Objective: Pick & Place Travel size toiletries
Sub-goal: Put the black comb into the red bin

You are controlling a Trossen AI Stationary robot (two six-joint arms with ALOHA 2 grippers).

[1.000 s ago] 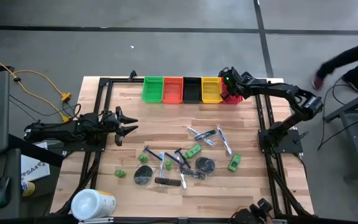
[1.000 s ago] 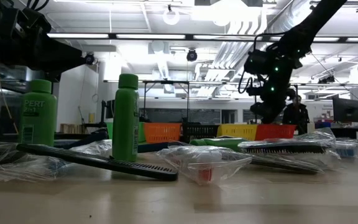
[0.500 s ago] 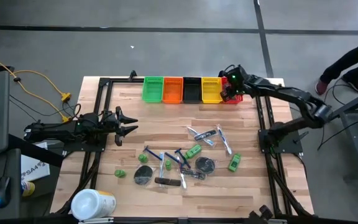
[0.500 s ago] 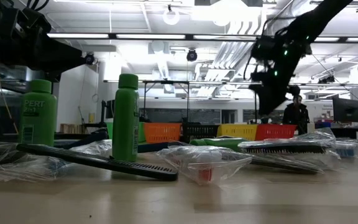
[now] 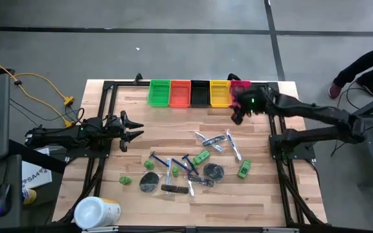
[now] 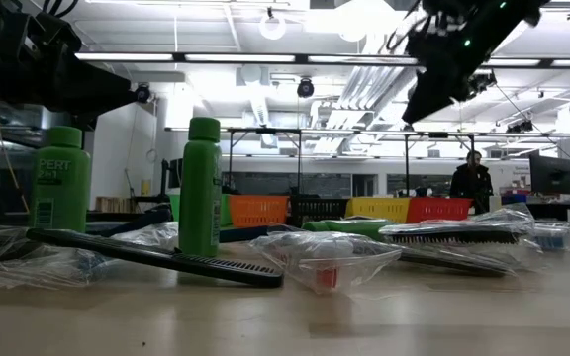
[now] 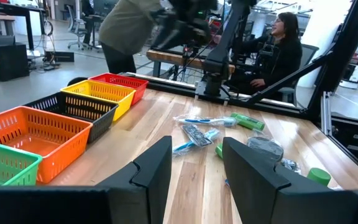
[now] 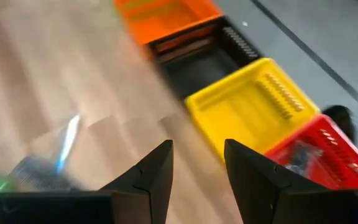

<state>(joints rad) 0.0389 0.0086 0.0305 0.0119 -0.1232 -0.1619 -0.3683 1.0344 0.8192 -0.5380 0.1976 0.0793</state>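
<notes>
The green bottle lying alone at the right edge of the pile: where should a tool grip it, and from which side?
Probably across the middle of its body, coming straight down from above. The green bottle lies on its side on the table, slightly apart from the dark disc, so both long flanks look free. Fingers should straddle its short width, not its length.

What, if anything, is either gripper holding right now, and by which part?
Nothing is held. The right gripper is open and empty near the bins; the left gripper waits open at the table's left side.

Two dark jointed arms, blunt black two-fingered hands, green lights glowing
</notes>
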